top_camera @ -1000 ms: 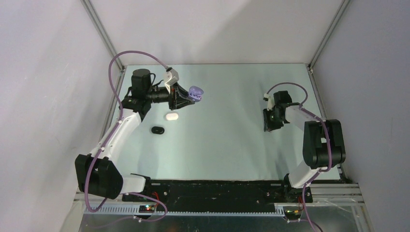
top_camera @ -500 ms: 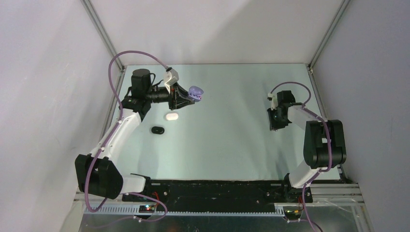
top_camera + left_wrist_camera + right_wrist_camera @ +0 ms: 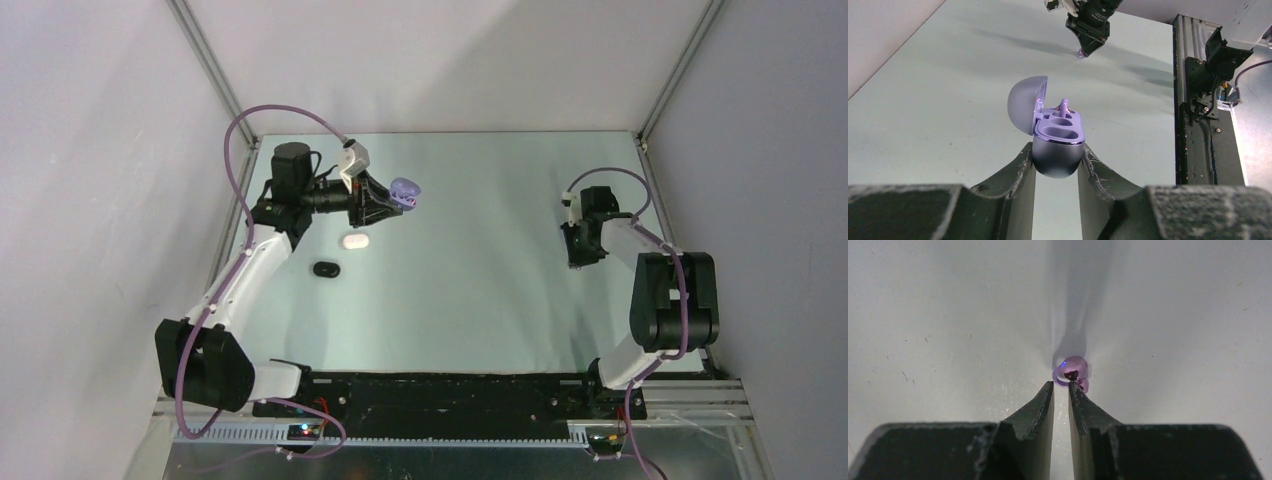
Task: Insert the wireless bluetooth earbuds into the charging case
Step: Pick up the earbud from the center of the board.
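Note:
My left gripper is shut on the lavender charging case and holds it above the table with its lid swung open. One purple earbud stands in the case's far slot; the near slot is empty. From above, this case sits at the back left. Another lavender earbud lies on the table just past the tips of my right gripper. Those jaws stand a narrow gap apart with nothing clearly between them, and the right fingertip touches the bud.
A white oval case and a black oval case lie shut on the table below the left gripper. My right gripper points down near the table's right edge. Grey walls enclose the table on three sides.
The right gripper has shifted to the right across the table and its jaws have narrowed. The left arm and the case it holds have not moved.

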Robot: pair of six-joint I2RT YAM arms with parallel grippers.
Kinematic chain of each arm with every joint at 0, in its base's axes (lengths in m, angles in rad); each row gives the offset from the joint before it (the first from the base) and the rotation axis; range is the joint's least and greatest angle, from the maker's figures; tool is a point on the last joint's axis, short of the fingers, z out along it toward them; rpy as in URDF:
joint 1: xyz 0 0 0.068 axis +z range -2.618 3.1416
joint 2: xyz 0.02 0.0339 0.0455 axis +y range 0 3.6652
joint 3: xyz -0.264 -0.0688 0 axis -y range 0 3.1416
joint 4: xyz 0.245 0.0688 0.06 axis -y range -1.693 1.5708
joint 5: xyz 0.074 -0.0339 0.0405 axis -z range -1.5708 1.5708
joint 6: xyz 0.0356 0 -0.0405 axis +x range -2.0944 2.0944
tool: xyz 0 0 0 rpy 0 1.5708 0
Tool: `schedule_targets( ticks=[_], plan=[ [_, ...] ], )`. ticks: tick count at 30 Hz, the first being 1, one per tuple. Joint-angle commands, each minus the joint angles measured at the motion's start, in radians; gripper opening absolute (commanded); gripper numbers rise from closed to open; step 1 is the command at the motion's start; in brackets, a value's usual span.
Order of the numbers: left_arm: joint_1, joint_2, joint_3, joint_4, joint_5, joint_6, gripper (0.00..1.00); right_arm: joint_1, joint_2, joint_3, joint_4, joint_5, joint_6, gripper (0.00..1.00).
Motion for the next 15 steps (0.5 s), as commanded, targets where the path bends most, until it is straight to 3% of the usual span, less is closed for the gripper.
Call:
schedule_targets(
  ticks=[1, 15],
  plan=[
    [0.006, 0.002, 0.017, 0.023, 0.014, -0.021, 0.00, -0.030, -0.042, 0.028, -0.001, 0.012, -0.021, 0.21],
    [0.005, -0.005, 0.010, 0.018, 0.006, -0.023, 0.01, -0.044, -0.010, 0.028, 0.014, -0.034, -0.048, 0.28]
  ],
)
